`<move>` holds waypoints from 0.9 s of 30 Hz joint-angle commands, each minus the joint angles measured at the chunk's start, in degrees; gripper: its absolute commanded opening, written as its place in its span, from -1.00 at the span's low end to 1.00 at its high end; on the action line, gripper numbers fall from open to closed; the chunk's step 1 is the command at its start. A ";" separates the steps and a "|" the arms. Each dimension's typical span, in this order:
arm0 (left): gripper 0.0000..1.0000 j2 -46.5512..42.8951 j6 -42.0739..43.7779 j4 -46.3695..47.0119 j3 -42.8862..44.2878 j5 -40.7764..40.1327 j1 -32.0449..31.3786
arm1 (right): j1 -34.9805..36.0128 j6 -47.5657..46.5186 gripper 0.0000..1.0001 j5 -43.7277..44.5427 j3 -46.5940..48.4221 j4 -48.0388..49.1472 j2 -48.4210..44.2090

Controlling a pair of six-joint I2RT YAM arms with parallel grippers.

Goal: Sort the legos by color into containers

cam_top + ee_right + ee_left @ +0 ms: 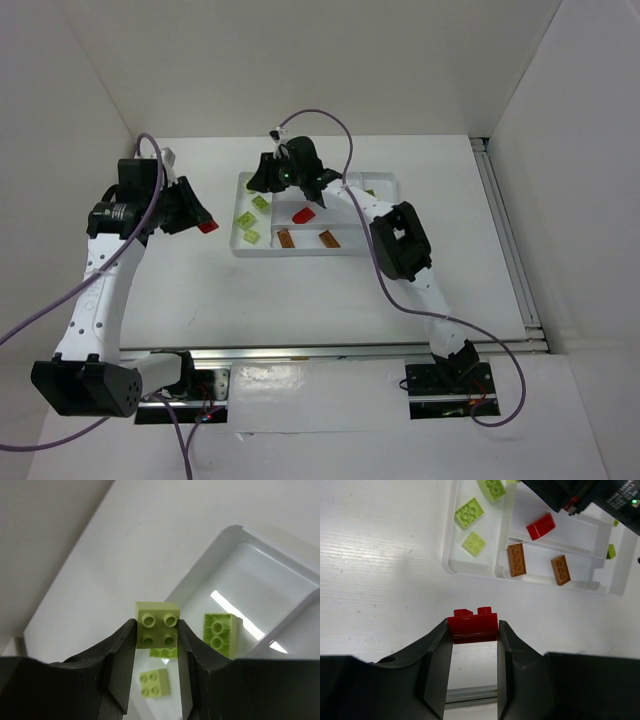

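Gripping red lego (472, 622), L hand (474, 635) hovers over counter (300, 300), left of tray (470, 571). R hand (157, 632) clamps yellow-green lego (158, 622) above tray's left compartment (492, 527), three matching legos (469, 513) inside.

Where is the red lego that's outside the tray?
Top view: the red lego is gripped in the left claw, over the table left of the tray's yellow-green section.

White table (300, 300), divided white tray (305, 228) lying toward its far side

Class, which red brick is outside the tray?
The red plastic brick pinched in the left gripper, over the table; the other red brick lies inside the white tray.
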 commanded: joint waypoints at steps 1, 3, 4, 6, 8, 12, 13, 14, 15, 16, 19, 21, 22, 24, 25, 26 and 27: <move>-1.00 -2.90 -1.47 -0.90 -0.53 -3.96 0.26 | 0.27 -2.80 -0.79 4.45 10.62 -8.70 6.52; -1.00 -2.90 -1.99 -0.90 -1.76 -3.96 0.26 | 0.88 -3.32 -0.73 4.45 15.45 -10.28 8.99; -1.00 -2.90 -2.00 -0.90 -1.77 -3.96 0.26 | 0.88 -3.32 -0.69 4.45 16.09 -10.29 9.69; -1.00 -3.43 -2.00 -0.90 -2.29 -3.44 0.26 | 0.88 -3.85 -0.28 4.45 16.09 -10.29 10.41; -1.00 -3.43 -2.00 -0.90 -2.29 -2.74 0.26 | 0.88 -3.85 0.10 3.93 16.88 -10.29 11.01; -1.00 -3.43 -2.00 -0.38 -2.29 -1.25 0.26 | 1.41 -4.38 0.45 2.17 18.47 -11.08 10.50; -1.00 -3.43 -1.39 -0.38 -2.29 -1.24 0.26 | 1.41 -4.38 0.45 2.16 17.94 -11.08 9.71; -1.00 -3.43 -1.38 0.23 -2.29 -0.63 0.26 | 1.41 -4.90 0.45 2.16 17.07 -11.08 6.92; -1.00 -3.43 -1.38 0.24 -2.81 -0.62 0.26 | 1.41 -5.60 0.45 2.16 15.58 -10.47 4.98; -1.00 -2.91 -0.86 0.94 -2.82 1.20 0.26 | 1.41 -5.61 0.45 3.12 12.17 -10.47 2.87; -1.00 -0.98 -0.85 3.31 -2.82 4.37 -0.79 | 1.41 -8.06 0.38 7.08 2.96 -9.15 -6.97; -1.00 0.43 -0.85 5.06 -3.34 5.70 -2.98 | 0.10 -8.77 0.38 9.97 -3.21 -8.54 -15.81; -1.00 1.22 -1.46 7.25 -3.35 6.84 -3.78 | -0.61 -8.77 0.38 10.77 -10.72 -7.58 -18.92; -1.00 4.47 -2.96 9.46 -2.83 7.98 -6.15 | -2.71 -8.77 0.38 13.32 -18.67 -6.08 -28.50; -1.00 5.78 -2.96 12.08 -2.82 8.51 -7.12 | -3.51 -8.77 0.45 14.63 -25.67 -6.07 -31.49; -1.00 7.10 -3.57 13.24 -2.30 8.52 -8.17 | -4.38 -8.77 0.45 16.82 -28.87 -6.59 -34.48; -1.00 10.42 -3.58 14.38 -2.29 9.13 -9.66 | -4.39 -8.77 0.50 20.41 -31.95 -7.12 -39.99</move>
